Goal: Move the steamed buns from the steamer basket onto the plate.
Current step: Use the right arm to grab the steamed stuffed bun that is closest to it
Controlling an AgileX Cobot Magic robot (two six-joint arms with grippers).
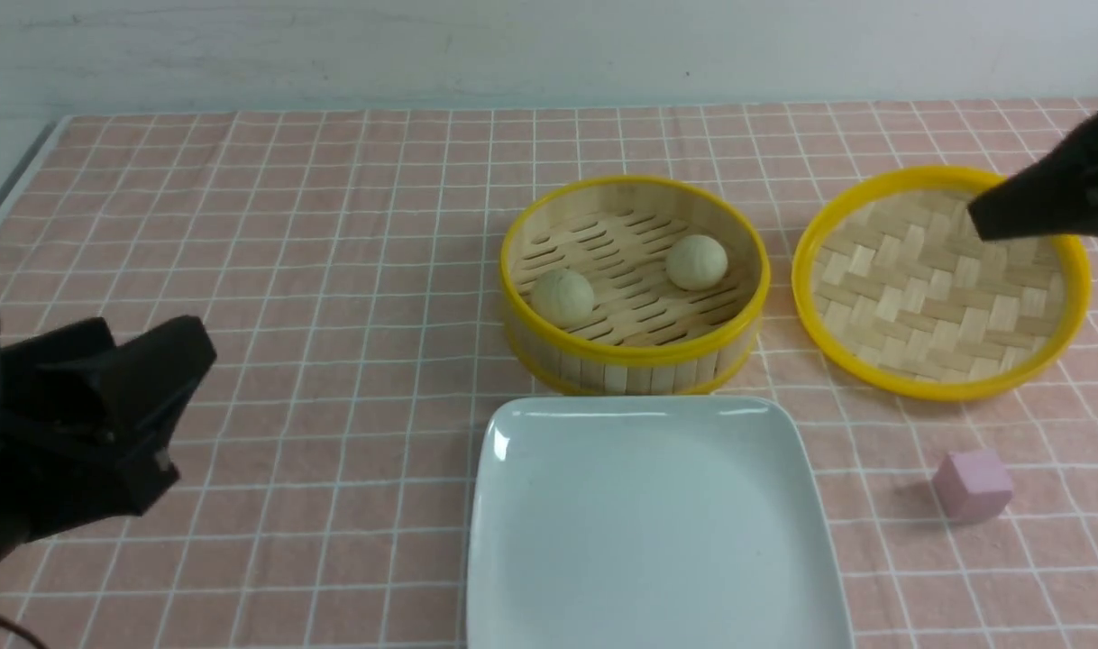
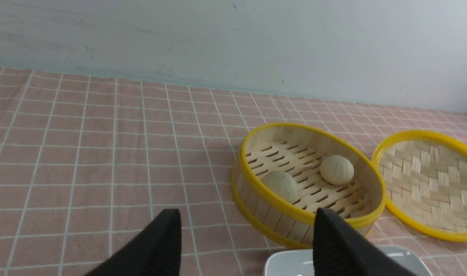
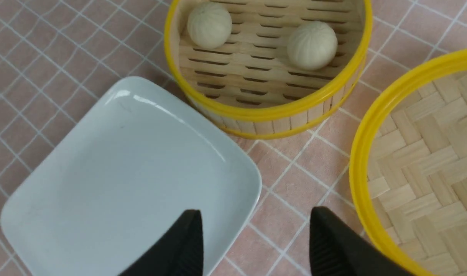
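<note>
Two pale cream steamed buns [image 1: 563,297] [image 1: 696,261] lie on the slatted floor of the steamer basket [image 1: 635,370] at mid-table. The white plate [image 1: 648,541] sits bare just in front of it. My left gripper [image 1: 184,370] hangs open and empty at the near left, well short of the basket; the left wrist view looks past its spread fingers [image 2: 168,237] to both buns [image 2: 281,183] [image 2: 336,170]. My right gripper [image 1: 977,221] hovers open over the right side; in its wrist view its fingers [image 3: 187,245] straddle the plate's corner [image 3: 122,172], with nothing between them.
A shallow yellow-rimmed woven lid [image 1: 941,279] lies right of the basket, under my right gripper. A small pink cube [image 1: 973,485] stands right of the plate. A pink checked cloth [image 1: 333,270] covers the table, and a white wall runs behind.
</note>
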